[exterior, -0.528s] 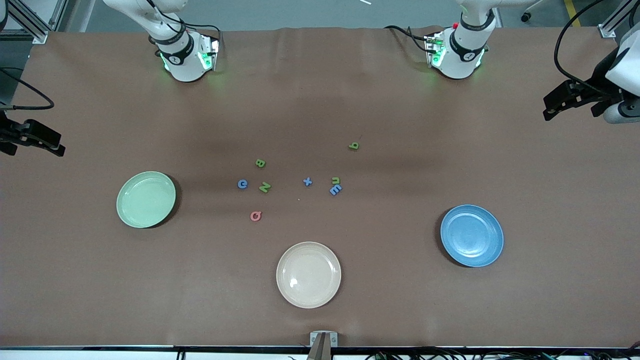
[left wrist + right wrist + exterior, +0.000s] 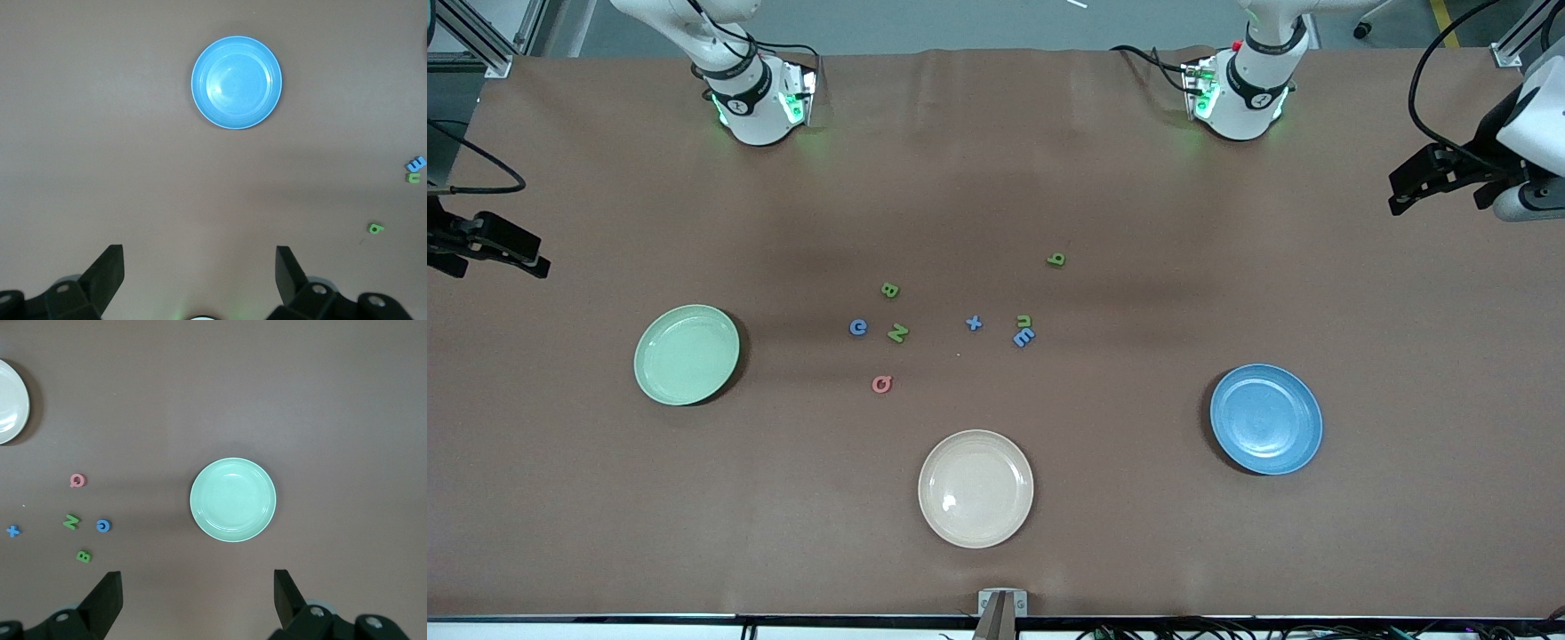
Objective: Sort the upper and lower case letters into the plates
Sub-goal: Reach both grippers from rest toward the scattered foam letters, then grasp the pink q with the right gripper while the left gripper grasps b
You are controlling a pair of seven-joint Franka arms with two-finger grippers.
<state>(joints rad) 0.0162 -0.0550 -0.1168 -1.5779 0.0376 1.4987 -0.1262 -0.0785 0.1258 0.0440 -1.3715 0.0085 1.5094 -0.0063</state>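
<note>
Currently all eight letters lie loose on the brown table (image 2: pixel 1227 551), none in a plate. Green b (image 2: pixel 1056 260) sits farthest from the front camera, toward the left arm's end of the cluster. Green n (image 2: pixel 1024 320) touches blue m (image 2: pixel 1024 337), m being nearer the camera. Blue x (image 2: pixel 974 324) is beside them, toward the right arm's end. Green B (image 2: pixel 889 289), blue G (image 2: pixel 858 328) and green N (image 2: pixel 897 333) form a small group; pink Q (image 2: pixel 881 384) lies nearer the camera than those.

Mint green plate (image 2: pixel 687 355) is at the right arm's end of the table, empty. Blue plate (image 2: pixel 1265 419) is at the left arm's end, empty. Cream plate (image 2: pixel 975 488) is nearest the camera, between the two, also empty.

Left gripper (image 2: pixel 1405 191) hangs up over the table's edge at the left arm's end, well apart from the letters; its wrist view shows the fingers (image 2: pixel 107 270) spread wide, holding nothing, blue plate below. Right gripper (image 2: pixel 529 262) hangs over the table edge at the right arm's end; its wrist view shows fingers (image 2: pixel 105 599) spread apart, empty, mint green plate below with Q, N, G, B and x off to one side.
</note>
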